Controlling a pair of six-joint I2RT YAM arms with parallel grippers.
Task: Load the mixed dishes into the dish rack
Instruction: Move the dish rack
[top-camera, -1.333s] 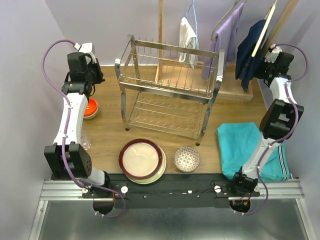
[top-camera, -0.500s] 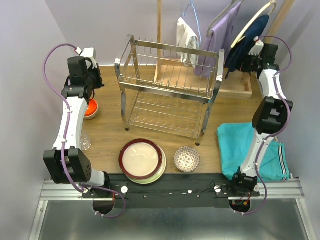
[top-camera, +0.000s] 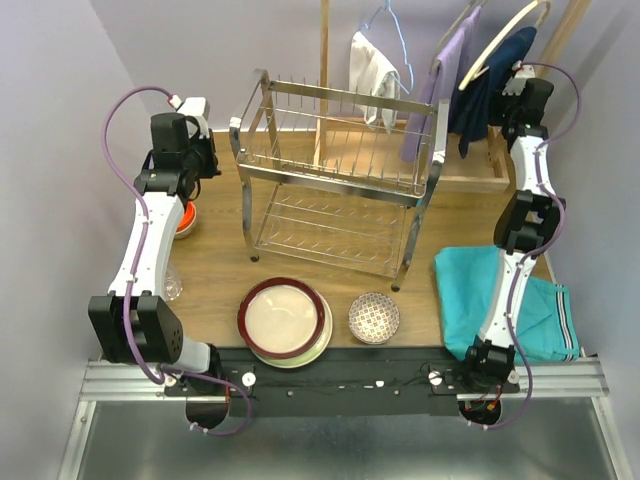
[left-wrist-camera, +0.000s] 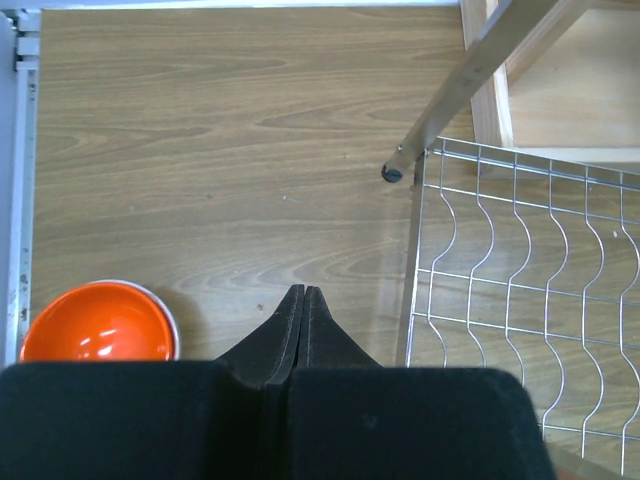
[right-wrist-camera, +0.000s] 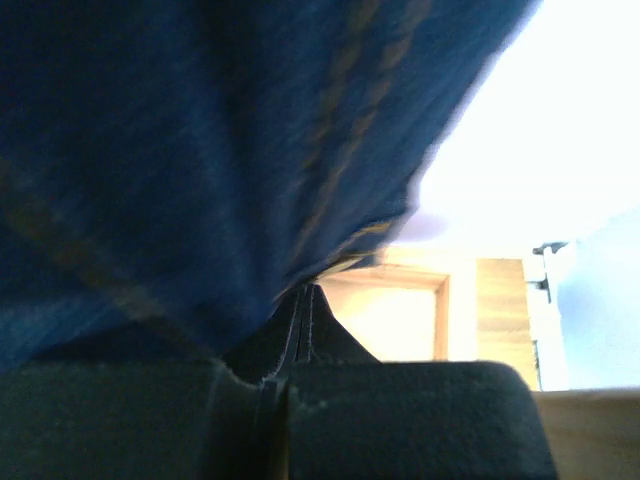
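The left tool (left-wrist-camera: 303, 296) has its fingers pressed together, holding nothing, above bare table (left-wrist-camera: 200, 150). The orange bowl (left-wrist-camera: 98, 322) lies just to its left, nearer the arm's base. The dish rack (left-wrist-camera: 500, 290) stands close on its right. The right tool (right-wrist-camera: 305, 295), also closed and empty, points at a navy garment (right-wrist-camera: 180, 140) on the wooden stand (top-camera: 470, 175); contact cannot be told. The stacked plates (top-camera: 283, 318) and patterned bowl (top-camera: 374, 317) rest in front of the rack, well apart from both tools. A clear glass (top-camera: 170, 285) stands beside the left arm.
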